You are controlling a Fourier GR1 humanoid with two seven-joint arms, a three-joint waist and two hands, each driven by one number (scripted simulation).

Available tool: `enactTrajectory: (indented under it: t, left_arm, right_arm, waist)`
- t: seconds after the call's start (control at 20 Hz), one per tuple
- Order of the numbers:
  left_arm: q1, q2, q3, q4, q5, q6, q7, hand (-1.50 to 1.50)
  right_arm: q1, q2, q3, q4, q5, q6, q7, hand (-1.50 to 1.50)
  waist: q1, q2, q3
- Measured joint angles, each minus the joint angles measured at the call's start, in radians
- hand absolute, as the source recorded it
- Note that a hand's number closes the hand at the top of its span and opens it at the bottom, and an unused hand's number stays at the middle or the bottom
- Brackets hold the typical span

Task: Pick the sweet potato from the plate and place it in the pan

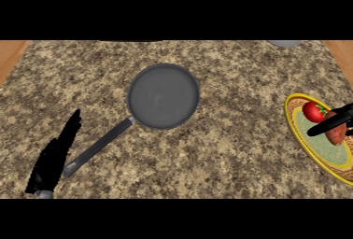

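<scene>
A dark grey pan lies in the middle of the counter, its handle running down to the left. At the right edge sits a yellow-rimmed plate holding a red tomato and a brown sweet potato. My right hand comes in from the right edge, and its straight black fingers lie across the top of the sweet potato, which still rests on the plate. Most of that hand is out of view. My left hand rests open at the lower left, fingers up, beside the pan handle's end.
The speckled granite counter stretches between pan and plate. A grey round object peeks in at the top right edge. Wooden strips border the counter on both sides.
</scene>
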Motion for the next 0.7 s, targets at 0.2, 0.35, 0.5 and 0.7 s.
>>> enactTrajectory:
  t: [0.2,0.35,0.5,0.7]
  left_arm:
    - [-0.004,-0.013,0.012,0.010,-0.006,-0.013,-0.003,0.00]
    - [-0.009,-0.021,0.019,0.024,-0.017,-0.016,-0.014,0.00]
    - [-0.003,-0.007,0.044,0.020,-0.009,-0.034,-0.018,0.00]
    - [0.002,-0.016,0.053,0.015,-0.014,-0.039,-0.014,0.00]
  right_arm:
    - [0.000,0.014,-0.015,0.018,0.050,-0.051,-0.036,1.50]
    - [0.001,0.015,-0.045,0.039,0.055,-0.063,-0.062,1.50]
    - [0.017,0.029,-0.065,0.019,0.054,-0.086,-0.064,1.50]
    - [0.058,0.053,-0.073,-0.070,0.058,-0.122,-0.040,1.50]
  waist:
    - [-0.003,-0.003,-0.008]
    - [-0.003,-0.003,-0.009]
    - [-0.006,-0.005,-0.012]
    - [-0.013,-0.008,-0.012]
